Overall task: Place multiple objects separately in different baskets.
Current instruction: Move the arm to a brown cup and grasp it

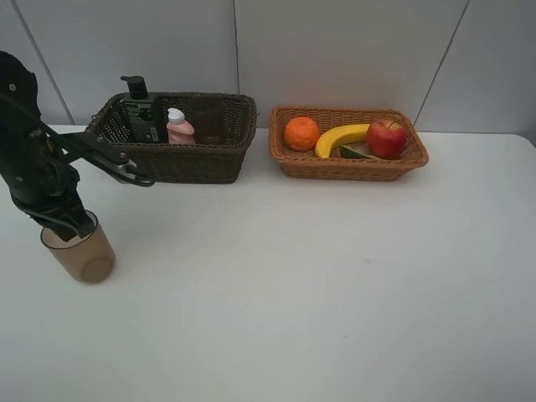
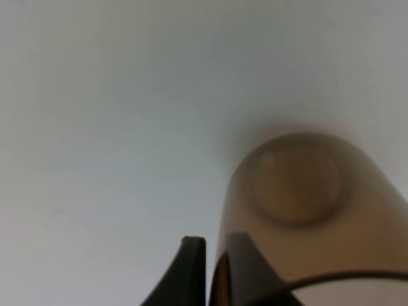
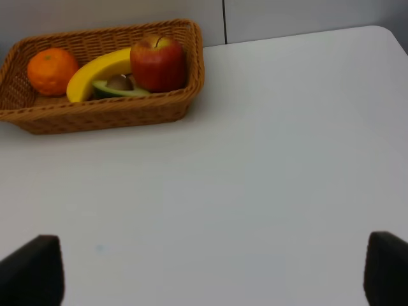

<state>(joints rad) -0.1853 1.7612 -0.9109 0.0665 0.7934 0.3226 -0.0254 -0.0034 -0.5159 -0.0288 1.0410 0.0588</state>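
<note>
Brownish see-through plastic forms a cup (image 1: 80,251) standing upright near the left edge of a white table (image 1: 318,285). The left gripper (image 1: 74,222) is clenched on the cup's rim, one finger (image 2: 188,271) outside the wall and one inside. Toward the back edge, left of centre, a dark brown woven basket (image 1: 197,159) holds a dark green pump bottle (image 1: 142,113), a small pink bottle (image 1: 178,127) with a white cap, and a second brownish cup (image 1: 207,119). Just beside it to the right, a shallower orange-tan basket (image 1: 347,166) holds an orange (image 1: 301,133), a banana (image 1: 339,138), an avocado half (image 1: 358,152) and a red apple (image 1: 386,138). The right gripper (image 3: 207,271) hangs with fingers spread wide over bare table, holding nothing.
</note>
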